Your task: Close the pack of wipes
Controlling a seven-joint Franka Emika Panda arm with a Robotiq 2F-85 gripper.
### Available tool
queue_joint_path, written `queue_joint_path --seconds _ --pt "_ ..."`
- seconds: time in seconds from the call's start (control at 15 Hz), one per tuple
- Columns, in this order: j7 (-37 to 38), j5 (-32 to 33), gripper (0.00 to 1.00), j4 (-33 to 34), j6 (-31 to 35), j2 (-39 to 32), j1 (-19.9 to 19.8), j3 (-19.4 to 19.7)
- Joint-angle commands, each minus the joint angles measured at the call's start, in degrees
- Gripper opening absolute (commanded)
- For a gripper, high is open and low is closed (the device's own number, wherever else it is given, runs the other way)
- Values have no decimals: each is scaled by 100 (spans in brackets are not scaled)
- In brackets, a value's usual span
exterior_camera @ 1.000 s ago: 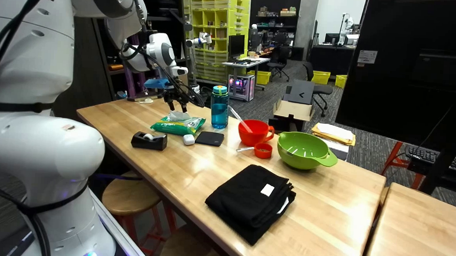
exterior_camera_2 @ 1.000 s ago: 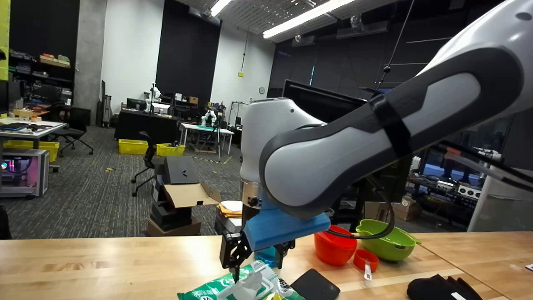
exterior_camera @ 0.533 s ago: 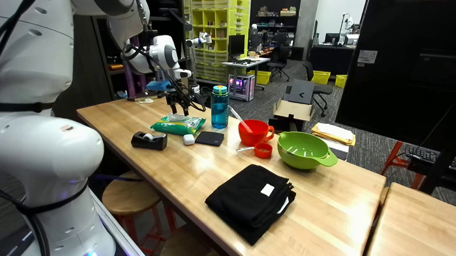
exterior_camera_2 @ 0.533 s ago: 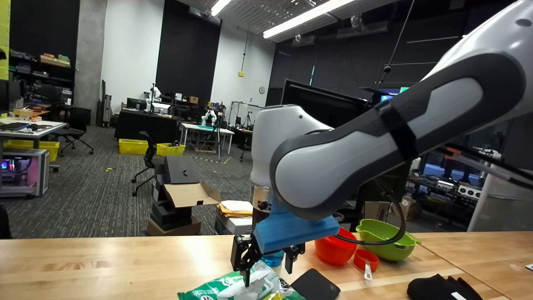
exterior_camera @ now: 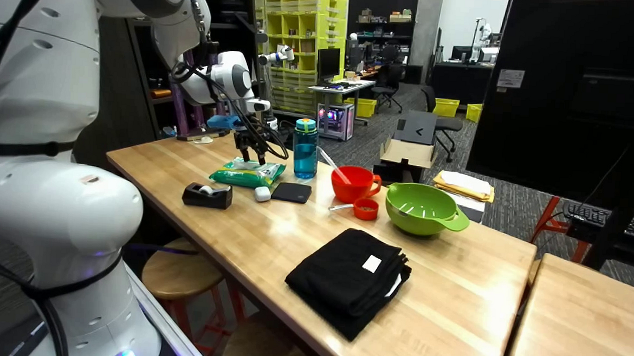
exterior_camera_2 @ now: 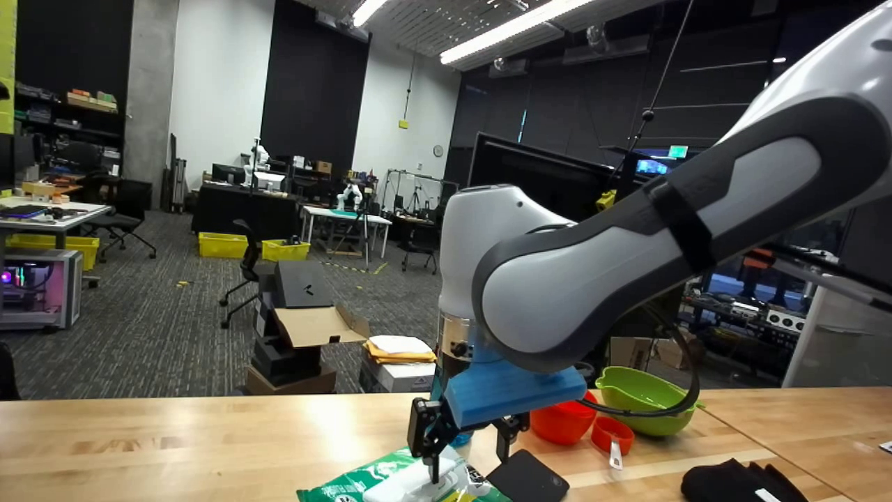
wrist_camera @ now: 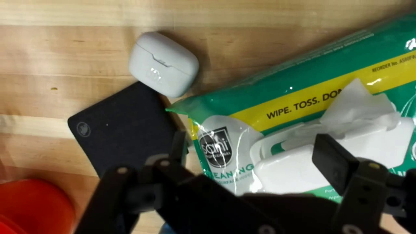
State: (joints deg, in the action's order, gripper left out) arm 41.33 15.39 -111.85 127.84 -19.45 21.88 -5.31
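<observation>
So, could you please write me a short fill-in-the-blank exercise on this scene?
In the wrist view, the word right after WIPE on the pack of wipes is ____.
The end effector is ____ rather than shut.
The folded cloth is ____ in colour.
In both exterior views, the bowl to the right of the large red cup is ____ in colour.

Missing words: TOSS; open; black; green.

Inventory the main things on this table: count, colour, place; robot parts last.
wipes pack: 1, green, below jaws
case: 1, white, beside pack
flat square: 1, black, beside case
tape dispenser: 1, black, near case
bottle: 1, blue, near pack
mug: 1, red, near bottle
stick: 1, whitish, in mug
bowl: 1, green, near mug
scoop: 1, red, beside bowl
cloth: 1, black, near bowl
arm: 1, white, over table
jaws: 1 pair, black, apart, at pack
</observation>
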Motion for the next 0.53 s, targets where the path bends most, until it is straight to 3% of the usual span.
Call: queue_joint_path --seconds 0.0,0.47 --pt "-3 -186 100 -339 104 185 -110 -100" --pt "-51 -217 100 -470 239 133 -166 -82"
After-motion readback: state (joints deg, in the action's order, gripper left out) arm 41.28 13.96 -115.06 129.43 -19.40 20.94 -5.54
